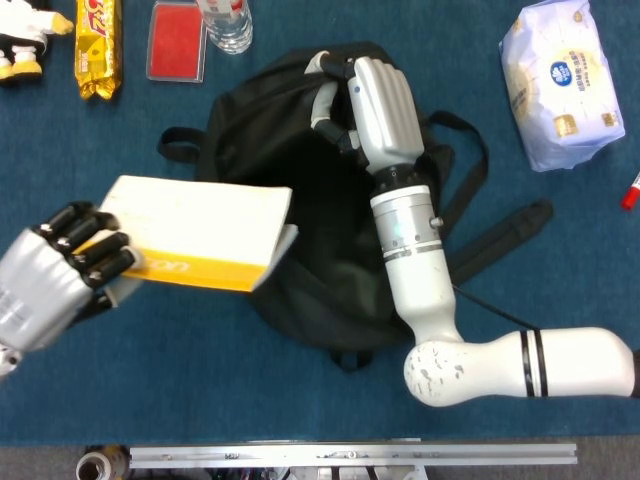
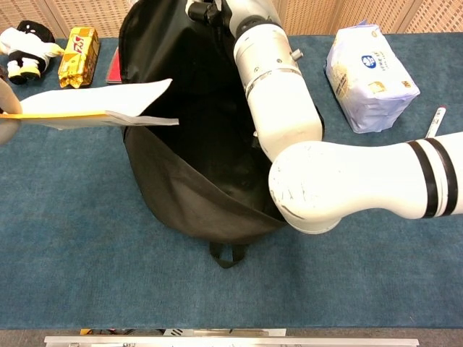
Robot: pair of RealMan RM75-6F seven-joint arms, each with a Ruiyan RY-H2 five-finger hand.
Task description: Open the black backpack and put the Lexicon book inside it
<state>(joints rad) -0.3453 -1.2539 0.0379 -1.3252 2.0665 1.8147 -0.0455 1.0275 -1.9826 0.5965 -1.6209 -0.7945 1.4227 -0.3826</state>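
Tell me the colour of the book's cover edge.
Yellow, with the white cover above it; the book shows this best in the head view.

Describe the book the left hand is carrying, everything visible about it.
The Lexicon book is a thin volume with a yellow-banded white cover and white page edges. It is closed and held nearly flat above the table. The left hand grips its left end, dark fingers curled over the top. Its right end reaches over the open mouth of the black backpack, not yet inside.

One black backpack (image 1: 300, 180), one book (image 1: 195, 232), two hands, left (image 1: 50, 280) and right (image 1: 375, 105). On the desk (image 1: 150, 380): one tissue pack (image 1: 560, 80), one yellow snack bar (image 1: 97, 45), one red case (image 1: 177, 40), one bottle (image 1: 225, 22), one plush toy (image 1: 22, 35), one marker (image 1: 631, 190).
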